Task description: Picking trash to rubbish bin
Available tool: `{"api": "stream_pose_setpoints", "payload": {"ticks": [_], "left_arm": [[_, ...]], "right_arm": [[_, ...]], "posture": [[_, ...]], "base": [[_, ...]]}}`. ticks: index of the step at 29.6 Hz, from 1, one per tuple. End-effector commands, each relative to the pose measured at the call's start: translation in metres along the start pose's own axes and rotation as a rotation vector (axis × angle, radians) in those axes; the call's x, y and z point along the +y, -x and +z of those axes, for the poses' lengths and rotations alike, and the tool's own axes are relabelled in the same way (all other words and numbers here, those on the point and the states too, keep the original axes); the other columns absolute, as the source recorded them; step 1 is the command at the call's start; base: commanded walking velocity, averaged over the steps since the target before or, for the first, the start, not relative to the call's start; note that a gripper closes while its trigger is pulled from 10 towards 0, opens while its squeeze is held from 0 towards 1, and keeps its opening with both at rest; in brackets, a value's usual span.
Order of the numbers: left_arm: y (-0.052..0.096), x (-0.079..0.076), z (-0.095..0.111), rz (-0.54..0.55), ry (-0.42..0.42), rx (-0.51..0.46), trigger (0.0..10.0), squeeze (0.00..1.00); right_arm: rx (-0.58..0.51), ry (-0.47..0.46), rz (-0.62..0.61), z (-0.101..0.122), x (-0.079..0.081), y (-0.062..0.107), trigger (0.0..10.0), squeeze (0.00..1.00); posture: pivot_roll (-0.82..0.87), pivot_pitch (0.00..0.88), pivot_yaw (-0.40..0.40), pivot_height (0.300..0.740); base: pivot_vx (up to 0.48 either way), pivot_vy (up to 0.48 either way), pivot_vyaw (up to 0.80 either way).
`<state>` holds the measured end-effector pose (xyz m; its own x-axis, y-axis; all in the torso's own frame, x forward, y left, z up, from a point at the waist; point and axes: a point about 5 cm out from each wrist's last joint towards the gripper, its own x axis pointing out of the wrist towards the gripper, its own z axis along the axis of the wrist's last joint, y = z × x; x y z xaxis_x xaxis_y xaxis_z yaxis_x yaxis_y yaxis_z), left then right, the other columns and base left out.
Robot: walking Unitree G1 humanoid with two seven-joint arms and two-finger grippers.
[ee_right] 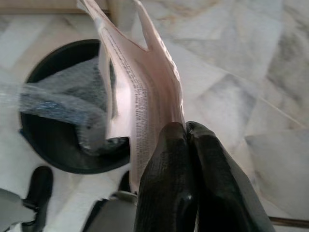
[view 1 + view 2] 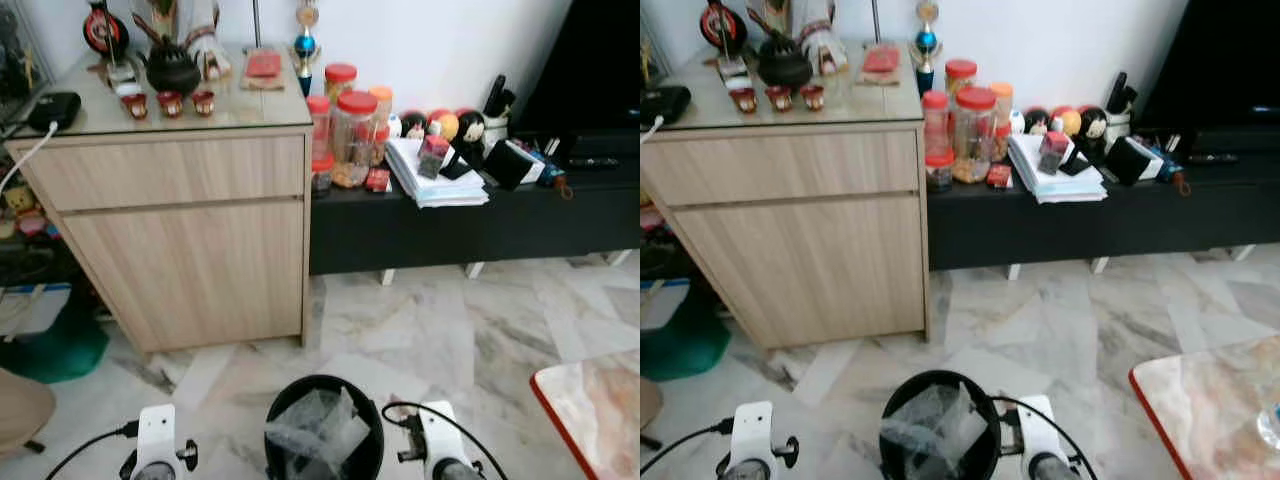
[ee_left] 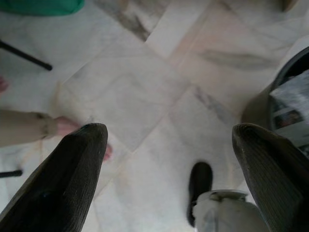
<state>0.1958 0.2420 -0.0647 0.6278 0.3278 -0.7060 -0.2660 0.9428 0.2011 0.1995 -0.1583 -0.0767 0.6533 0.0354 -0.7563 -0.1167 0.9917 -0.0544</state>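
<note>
1. Black fingers of the right gripper (image 1: 186, 140) are pressed together on the lower edge of a pale printed wrapper (image 1: 137, 92), which stands up from the pinch with its free end above and just beside the rim of the black rubbish bin (image 1: 63, 150).
2. To do the drop well, the wrapper should probably be carried over the bin's mouth before the fingers part; released where it is now, the light, stiff sheet could tip onto the floor outside the rim.
3. Crumpled clear plastic (image 2: 318, 425) already lies in the bin (image 2: 280, 400), so the wrapper may rest on top instead of sinking; a release low over the opening seems safer.
4. The left gripper (image 3: 169, 159) hangs idle with its fingers spread wide, the bin at its side.
5. Underfoot is a glossy marble-tile floor (image 2: 430, 330) veined in grey.
6. Beyond the bin stand a light wood cabinet (image 2: 190, 240) with teaware on top, a low black table (image 2: 450, 225) carrying red-lidded jars (image 2: 352, 135) and stacked papers (image 2: 430, 180), and a red-edged table corner (image 2: 590, 405) on the robot's right.
</note>
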Motion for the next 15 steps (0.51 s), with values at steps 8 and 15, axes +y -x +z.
{"api": "stream_pose_setpoints", "payload": {"ticks": [8,15], "left_arm": [[-0.002,-0.003,0.008,-0.025,-0.008,-0.012,10.0,0.0],[-0.003,-0.008,0.014,-0.047,-0.03,-0.032,10.0,0.0]], "right_arm": [[-0.065,0.036,0.062,0.027,0.012,-0.006,10.0,0.0],[-0.121,0.079,0.095,0.05,0.021,-0.009,10.0,0.0]], "posture": [[0.08,0.038,-0.053,0.74],[0.08,0.045,-0.057,0.74]], "base": [[0.0,0.0,0.0],[0.0,0.0,0.0]]}}
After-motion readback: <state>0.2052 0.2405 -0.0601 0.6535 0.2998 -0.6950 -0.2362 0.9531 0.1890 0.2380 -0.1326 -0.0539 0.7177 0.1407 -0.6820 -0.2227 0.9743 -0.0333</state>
